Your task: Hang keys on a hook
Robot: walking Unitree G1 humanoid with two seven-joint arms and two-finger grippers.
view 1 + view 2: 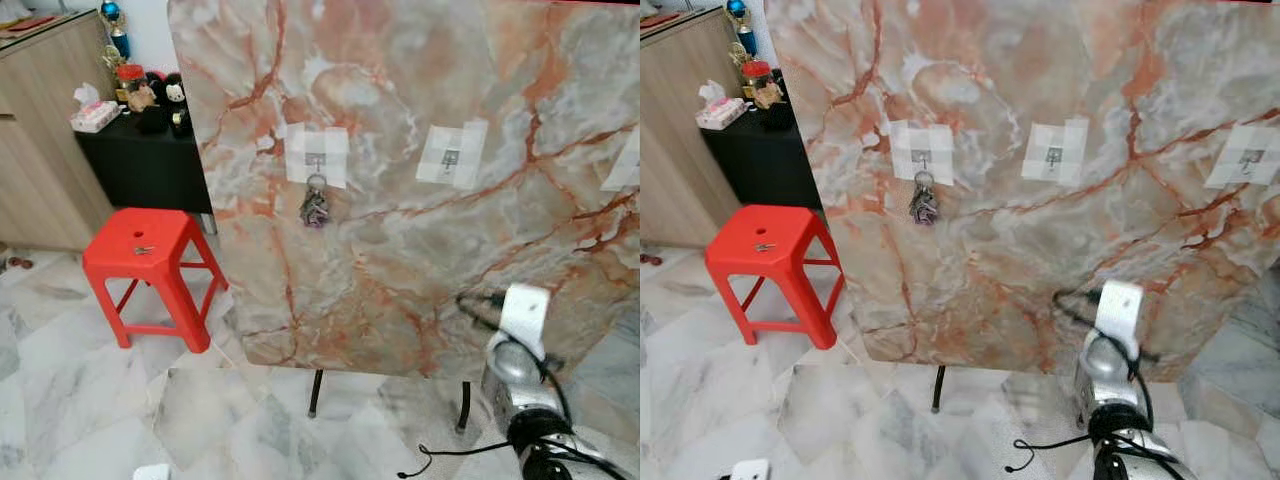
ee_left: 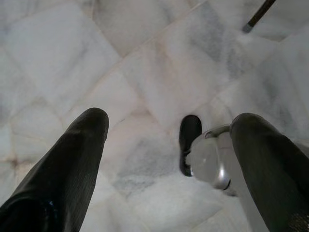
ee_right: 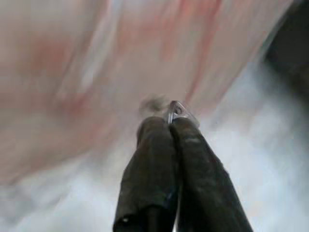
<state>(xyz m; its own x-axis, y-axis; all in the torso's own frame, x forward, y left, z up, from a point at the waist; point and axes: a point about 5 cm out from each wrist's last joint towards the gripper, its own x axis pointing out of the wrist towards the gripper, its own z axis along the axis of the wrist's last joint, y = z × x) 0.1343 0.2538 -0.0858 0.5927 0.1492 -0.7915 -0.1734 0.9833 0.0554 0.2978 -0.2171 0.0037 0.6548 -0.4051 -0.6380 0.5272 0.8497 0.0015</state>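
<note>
With a bunch of keys already on the leftmost hook of the marble board, the right claw, pinched together on a small metal piece, should rise squarely toward the middle hook, while the left claw hangs spread apart over the floor.

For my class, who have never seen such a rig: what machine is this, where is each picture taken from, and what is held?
A walking humanoid robot took these. Two wide pictures come from its head: an upright pink-veined marble-patterned board, a bunch of metal keys hanging on its leftmost small metal hook, a red plastic stool beside. Two come from wrist cameras: the left gripper over the floor, jaws open; the right gripper near the board, jaws shut, picture blurred.
</note>
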